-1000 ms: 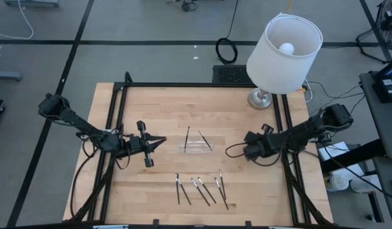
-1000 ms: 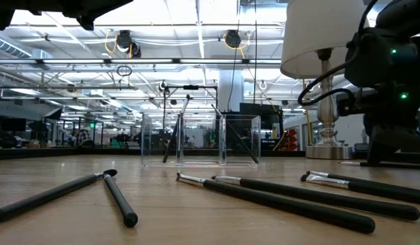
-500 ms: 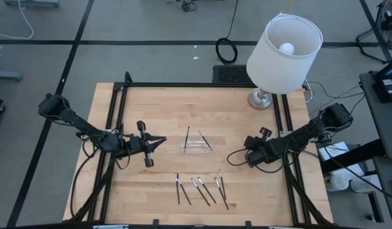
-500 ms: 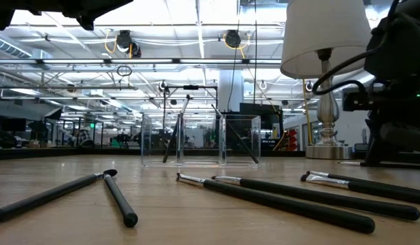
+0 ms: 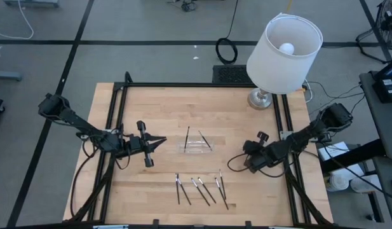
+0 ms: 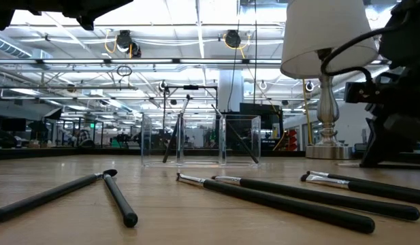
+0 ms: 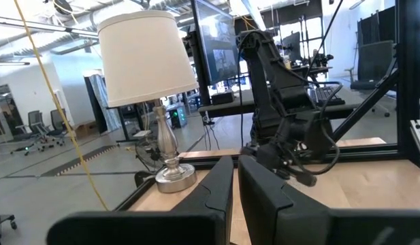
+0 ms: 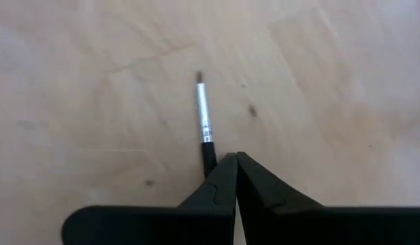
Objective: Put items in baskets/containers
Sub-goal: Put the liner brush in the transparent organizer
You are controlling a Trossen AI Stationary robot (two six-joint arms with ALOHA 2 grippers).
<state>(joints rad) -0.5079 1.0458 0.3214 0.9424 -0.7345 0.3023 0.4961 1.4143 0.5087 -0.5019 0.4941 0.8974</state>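
Starting at the right gripper [image 8: 231, 158], we find its jaws pressed together with no gap to speak of. It hangs low over the table [image 5: 151, 108], near the loose sticks [image 5: 201, 189] lying along the front edge. One stick [image 8: 205, 119] shows just past the fingertips, silvery end pointing away and dark shaft running out of sight behind them. We cannot tell whether the tips touch it. We judge it lies flat on the wood, not pinched.

That is the first risk. If closed jaws come down on so slim a stick, they would push or roll it rather than take it, so they must spread first. A stick this thin also lies so flat that the fingers could scrape the wood or clamp only one end, which would let it swing.

Further out, the clear tray [image 5: 196, 147] stands mid-table with two sticks [image 5: 187, 135] leaning in it. It looks light, and a careless drop-off could tip it or knock those two out.

The left gripper [image 5: 161, 141] waits beside the tray, empty, its jaws all but closed. A wide swing by the right arm could meet it or the lamp [image 5: 284, 44] behind.
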